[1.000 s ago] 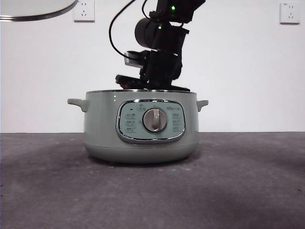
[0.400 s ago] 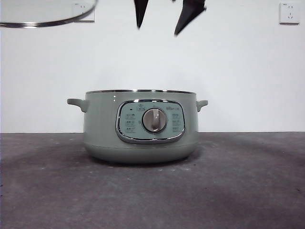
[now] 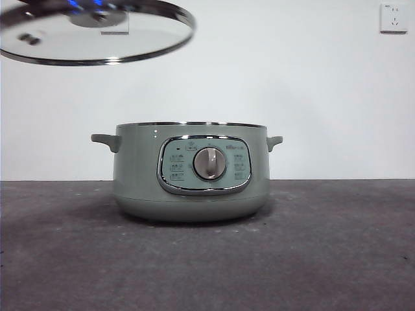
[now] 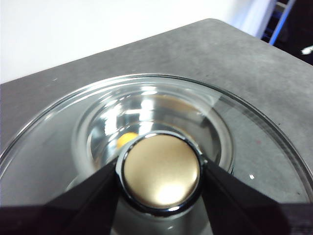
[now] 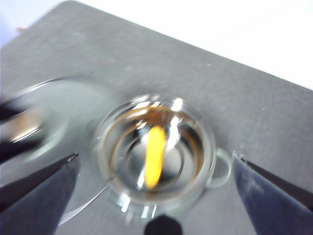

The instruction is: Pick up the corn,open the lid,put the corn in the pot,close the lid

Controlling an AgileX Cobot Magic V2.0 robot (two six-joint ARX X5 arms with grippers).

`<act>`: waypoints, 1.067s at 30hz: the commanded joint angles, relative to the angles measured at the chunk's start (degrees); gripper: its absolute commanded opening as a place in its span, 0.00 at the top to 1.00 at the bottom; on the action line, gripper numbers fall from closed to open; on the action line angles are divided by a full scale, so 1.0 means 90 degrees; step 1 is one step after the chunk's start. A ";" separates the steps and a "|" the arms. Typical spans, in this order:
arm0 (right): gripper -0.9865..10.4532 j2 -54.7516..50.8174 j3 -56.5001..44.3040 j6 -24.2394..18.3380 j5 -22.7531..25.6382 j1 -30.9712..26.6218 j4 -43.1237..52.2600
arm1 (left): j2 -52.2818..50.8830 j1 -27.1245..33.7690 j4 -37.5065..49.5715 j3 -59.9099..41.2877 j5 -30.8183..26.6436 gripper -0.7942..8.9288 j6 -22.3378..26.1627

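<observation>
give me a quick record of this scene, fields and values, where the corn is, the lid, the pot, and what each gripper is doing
corn: lying inside the pot, on its shiny bottom
pot: on the grey table, uncovered, dial facing the front camera
lid: held in the air above the pot and off to one side, slightly tilted
left gripper: shut on the lid's knob, one jaw on each side
right gripper: open, empty, high above the pot
step left: setting the lid on the pot

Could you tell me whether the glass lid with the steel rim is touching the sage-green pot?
Apart. The front view shows the glass lid held high, with bare wall between its rim and the sage-green pot.
</observation>
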 commanded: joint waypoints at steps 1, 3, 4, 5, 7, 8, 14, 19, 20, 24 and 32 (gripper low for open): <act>0.45 -0.0823 -0.1061 0.0034 -0.0017 0.0153 -0.0170 | 0.0289 -0.0192 0.0512 0.0187 0.0000 0.93 0.0049; 0.45 -0.1404 -0.1753 0.0155 -0.0017 0.0272 -0.0168 | 0.0566 -0.0323 0.0590 0.0362 -0.0134 0.93 0.0053; 0.45 -0.1722 -0.2132 0.0223 -0.0017 0.0335 -0.0170 | 0.0724 -0.0384 0.0593 0.0498 -0.0185 0.93 0.0053; 0.45 -0.2035 -0.2531 0.0308 -0.0017 0.0401 -0.0168 | 0.0894 -0.0444 0.0588 0.0658 -0.0238 0.93 0.0056; 0.45 -0.2606 -0.3215 0.0483 -0.0015 0.0495 -0.0168 | 0.1192 -0.0532 0.0588 0.0952 -0.0279 0.93 0.0073; 0.45 -0.2905 -0.3585 0.0590 -0.0010 0.0539 -0.0168 | 0.1367 -0.0568 0.0588 0.1120 -0.0272 0.93 0.0073; 0.45 -0.4425 -0.5433 0.1129 0.0107 0.0612 -0.0168 | 0.2215 -0.0758 0.0661 0.1702 -0.0282 0.93 0.0056; 0.45 -0.5476 -0.6533 0.1486 0.0449 0.0612 -0.0168 | 0.2713 -0.0891 0.0947 0.1710 -0.0631 0.93 0.0051; 0.45 -0.5668 -0.6710 0.1562 0.0459 0.0612 -0.0168 | 0.2795 -0.0908 0.1015 0.1710 -0.0629 0.93 0.0051; 0.45 -0.6334 -0.7196 0.1994 0.0437 0.0612 -0.0168 | 0.3016 -0.0947 0.1282 0.1710 -0.0629 0.93 -0.0083; 0.45 -0.7120 -0.7572 0.2395 0.0435 0.0612 -0.0168 | 0.3351 -0.1015 0.1644 0.1710 -0.0777 0.93 -0.0262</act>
